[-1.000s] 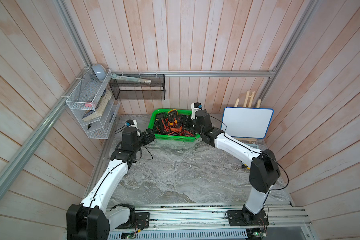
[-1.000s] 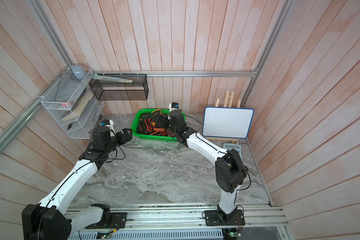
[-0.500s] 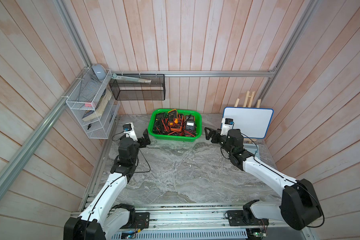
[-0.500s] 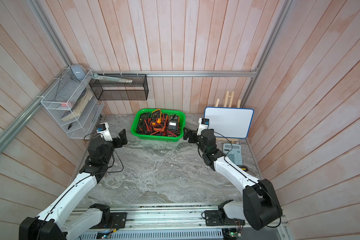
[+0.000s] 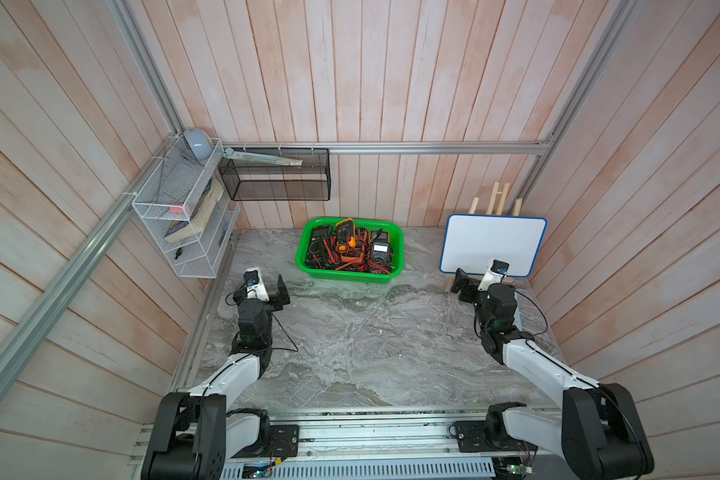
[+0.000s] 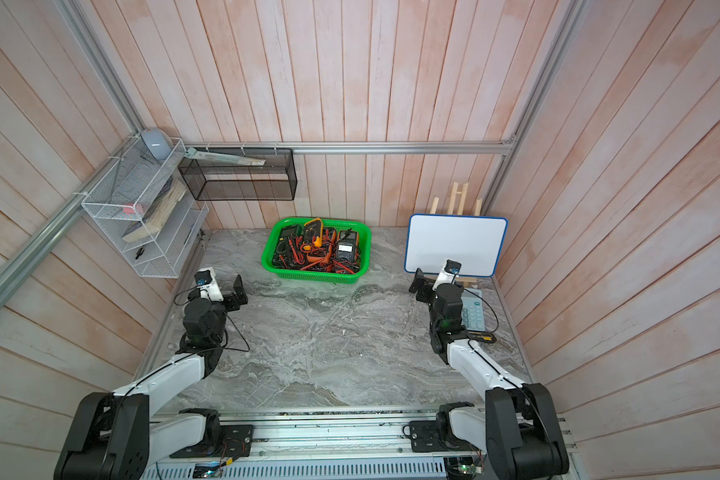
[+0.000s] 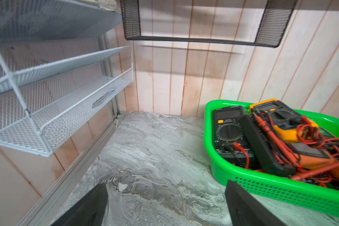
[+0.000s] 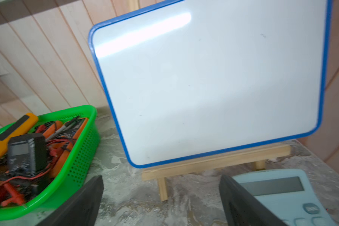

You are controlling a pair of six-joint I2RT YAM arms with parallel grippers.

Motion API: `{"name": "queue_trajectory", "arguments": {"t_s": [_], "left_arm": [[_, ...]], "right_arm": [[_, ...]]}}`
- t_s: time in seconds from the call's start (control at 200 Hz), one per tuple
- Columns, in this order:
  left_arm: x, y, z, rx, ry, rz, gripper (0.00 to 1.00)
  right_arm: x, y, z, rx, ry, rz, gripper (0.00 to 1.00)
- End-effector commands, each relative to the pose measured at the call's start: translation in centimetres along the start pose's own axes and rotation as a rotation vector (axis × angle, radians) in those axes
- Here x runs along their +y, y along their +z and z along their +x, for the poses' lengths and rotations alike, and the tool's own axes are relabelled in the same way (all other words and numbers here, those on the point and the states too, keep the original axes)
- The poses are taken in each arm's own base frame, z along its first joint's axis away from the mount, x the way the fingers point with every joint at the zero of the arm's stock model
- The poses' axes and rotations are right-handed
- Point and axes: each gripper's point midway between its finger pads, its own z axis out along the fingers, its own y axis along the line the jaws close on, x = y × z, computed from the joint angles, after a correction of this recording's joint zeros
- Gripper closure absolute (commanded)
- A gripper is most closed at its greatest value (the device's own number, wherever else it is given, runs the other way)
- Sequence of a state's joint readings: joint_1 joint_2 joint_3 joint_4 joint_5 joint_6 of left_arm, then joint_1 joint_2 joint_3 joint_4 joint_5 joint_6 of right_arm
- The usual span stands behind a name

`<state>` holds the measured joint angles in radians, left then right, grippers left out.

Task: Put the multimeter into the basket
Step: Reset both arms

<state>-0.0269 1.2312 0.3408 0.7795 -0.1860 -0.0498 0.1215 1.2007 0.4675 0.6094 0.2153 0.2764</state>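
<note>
The grey marbled desk (image 5: 350, 353) lay open in the middle (both arms had drawn back since a second earlier). The bright green perforated plastic basket (image 5: 350, 276) by the back wall held the dark grey multimeter (image 5: 381, 251), probably the one delivered. The left pincer (image 7: 166, 185) and the right pincer (image 8: 161, 177) gaped empty, the right near the blue-framed whiteboard (image 8: 204, 78).

Green perforated basket (image 5: 349, 272) against back wall, multimeters (image 5: 381, 250) inside — leads tangled

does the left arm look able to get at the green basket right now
Probably yes: the left arm has its fingers open and empty, the basket sits close ahead, and only bare marble table lies between.
</note>
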Motion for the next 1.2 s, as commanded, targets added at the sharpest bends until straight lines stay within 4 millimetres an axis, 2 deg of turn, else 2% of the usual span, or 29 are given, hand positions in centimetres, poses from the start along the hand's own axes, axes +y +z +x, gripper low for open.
{"name": "queue_trajectory", "arguments": {"t_s": [0.0, 0.065, 0.165, 0.25, 0.385, 0.51, 0.56, 0.63, 0.71, 0.75, 0.83, 0.915, 1.045, 1.195], "left_arm": [[0.2, 0.1, -1.2, -0.104, -0.031, 0.036, 0.00], [1.0, 0.2, -0.8, -0.093, -0.035, 0.005, 0.00], [1.1, 0.4, -0.8, -0.092, -0.039, 0.018, 0.00], [1.2, 0.0, -0.6, -0.070, -0.018, 0.016, 0.01], [1.8, -0.9, 0.7, -0.038, -0.010, -0.012, 0.00], [1.6, -0.9, 1.6, -0.042, -0.030, 0.001, 0.00], [1.2, -0.7, 1.7, -0.052, -0.033, 0.023, 0.00], [0.8, -0.6, 2.2, -0.067, -0.026, 0.052, 0.00], [0.6, -0.7, 3.0, -0.081, -0.026, 0.067, 0.00], [0.5, -0.8, 3.5, -0.081, -0.025, 0.072, 0.00], [0.1, -0.7, 4.1, -0.082, -0.012, 0.097, 0.01], [-0.2, 0.0, 4.4, -0.061, -0.007, 0.106, 0.00], [-0.4, 1.1, 5.0, -0.007, 0.003, 0.115, 0.00], [-0.6, 1.6, 5.2, 0.011, 0.011, 0.119, 0.00]], "right_arm": [[-2.9, 0.0, -1.3, -0.087, -0.015, 0.095, 0.02], [-3.9, 0.0, -1.0, -0.105, -0.006, 0.110, 0.02], [-5.1, 0.3, -0.5, -0.128, -0.020, 0.133, 0.02], [-5.7, 1.0, 0.4, -0.109, -0.061, 0.163, 0.02], [-6.5, 1.2, 0.7, -0.078, -0.110, 0.214, 0.02], [-7.6, 1.8, 3.1, 0.038, -0.168, 0.268, 0.02], [-7.8, 1.4, 3.6, 0.029, -0.163, 0.266, 0.02], [-7.9, -0.2, 2.9, -0.097, -0.128, 0.237, 0.02], [-9.0, -1.8, 3.3, -0.179, -0.074, 0.221, 0.02], [-8.4, -2.4, 3.0, -0.221, -0.083, 0.174, 0.02], [-7.1, -2.2, 4.5, -0.175, -0.132, 0.087, 0.02], [-6.4, -2.4, 3.8, -0.242, -0.140, 0.047, 0.02], [-5.9, 0.3, 5.2, -0.096, -0.168, 0.032, 0.02], [-5.7, 0.0, 5.0, -0.124, -0.175, 0.024, 0.02]]}}
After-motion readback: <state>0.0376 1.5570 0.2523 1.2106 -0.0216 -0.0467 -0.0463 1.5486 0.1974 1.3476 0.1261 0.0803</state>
